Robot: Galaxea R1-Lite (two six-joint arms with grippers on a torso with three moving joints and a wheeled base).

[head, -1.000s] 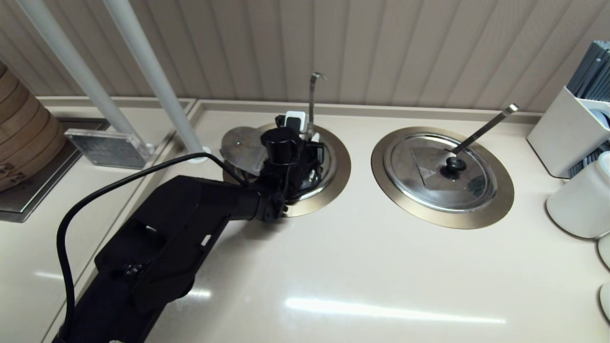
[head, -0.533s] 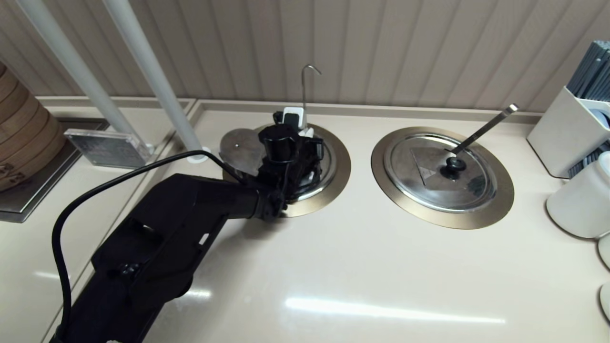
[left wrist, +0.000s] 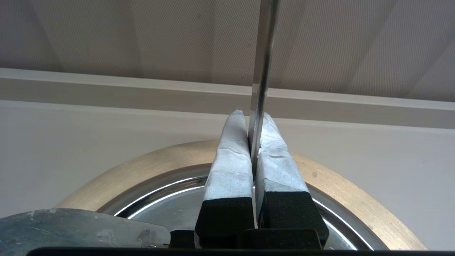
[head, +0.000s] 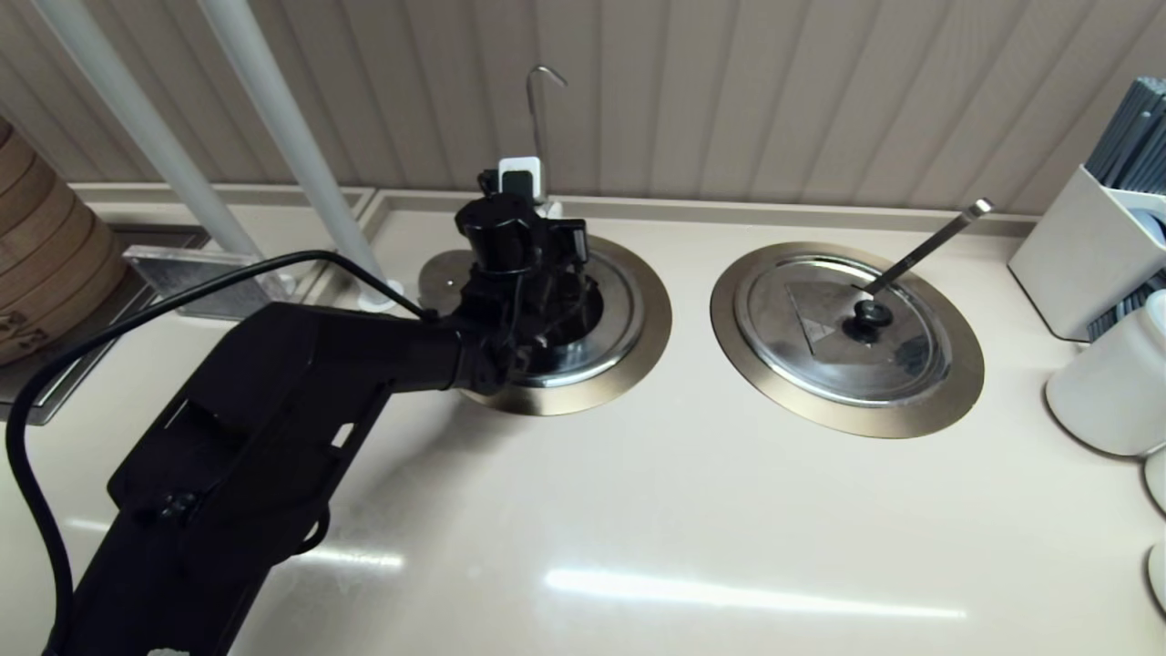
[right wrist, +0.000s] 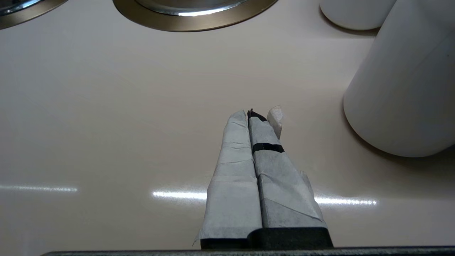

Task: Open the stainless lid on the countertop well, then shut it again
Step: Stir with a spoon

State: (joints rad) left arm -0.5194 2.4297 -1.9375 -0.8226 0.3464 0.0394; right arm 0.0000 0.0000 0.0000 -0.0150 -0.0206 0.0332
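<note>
The countertop well (head: 638, 355) has a bronze-toned rim ring (left wrist: 359, 206), and its steel inside shows. The stainless lid (head: 444, 273) lies shifted off to the well's left side, mostly behind my left arm; its edge (left wrist: 81, 227) shows in the left wrist view, its knob hidden. My left gripper (head: 521, 182) (left wrist: 253, 119) is shut on the thin hook-tipped ladle handle (head: 537, 109) (left wrist: 262, 64), which stands upright above the well's back edge. My right gripper (right wrist: 253, 113) is shut on nothing above bare counter, out of the head view.
The twin lid (head: 843, 323) with a straight ladle handle (head: 925, 246) sits in the right well. White containers (head: 1107, 383) and a utensil holder (head: 1084, 255) stand at far right. Two white poles (head: 282, 137) and a bamboo steamer (head: 46, 264) are on the left.
My left gripper, holding the hook-tipped handle, has risen and moved left and toward the back wall. The hook tip now stands higher against the wall.
</note>
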